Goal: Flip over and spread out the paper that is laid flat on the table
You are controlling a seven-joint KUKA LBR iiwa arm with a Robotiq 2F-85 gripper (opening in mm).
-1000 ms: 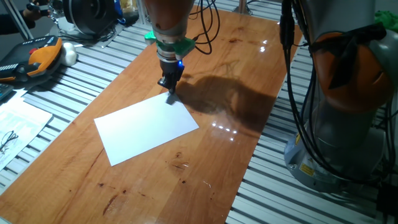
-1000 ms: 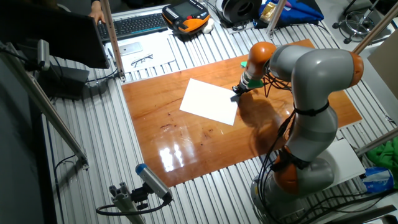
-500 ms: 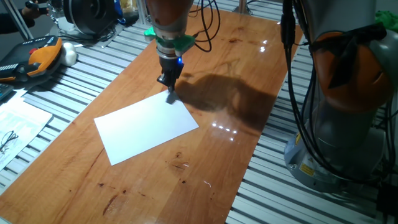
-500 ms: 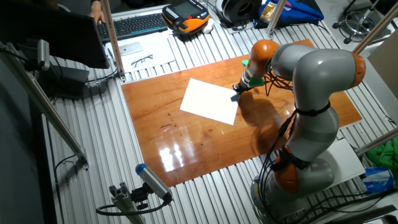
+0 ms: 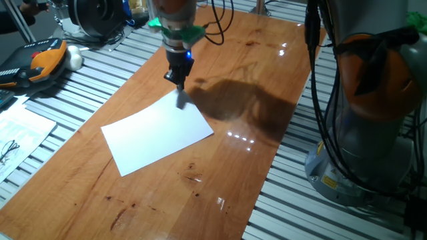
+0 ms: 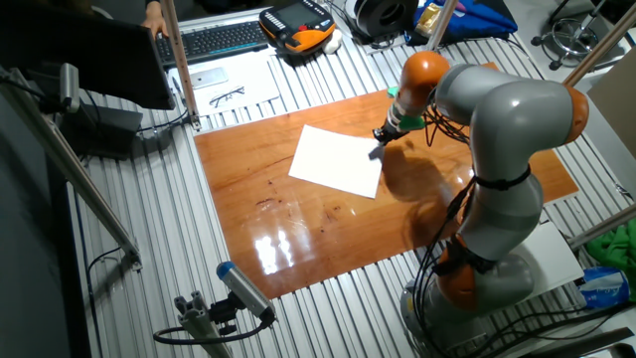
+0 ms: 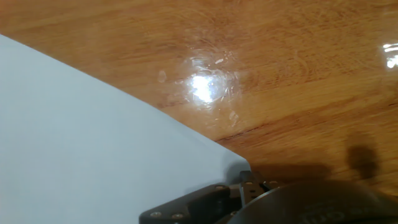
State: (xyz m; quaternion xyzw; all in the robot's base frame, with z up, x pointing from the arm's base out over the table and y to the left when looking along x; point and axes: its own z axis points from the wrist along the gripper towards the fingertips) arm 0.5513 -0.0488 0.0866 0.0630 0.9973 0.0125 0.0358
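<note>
Gripper (image 5: 179, 88) sits over the far corner of the paper (image 5: 157, 137), fingers pointed down at the table (image 5: 267, 80). Corner looks slightly raised in one fixed view, so we read it as pinched in the shut jaws, but we can't tell for sure; the hand view only shows the sheet edge running up to the gripper body. Paper lies near the table's middle, white face up, otherwise flat. A corner grip makes sense to us: it's the only spot to peel a thin sheet off glossy wood for the flip.
</note>
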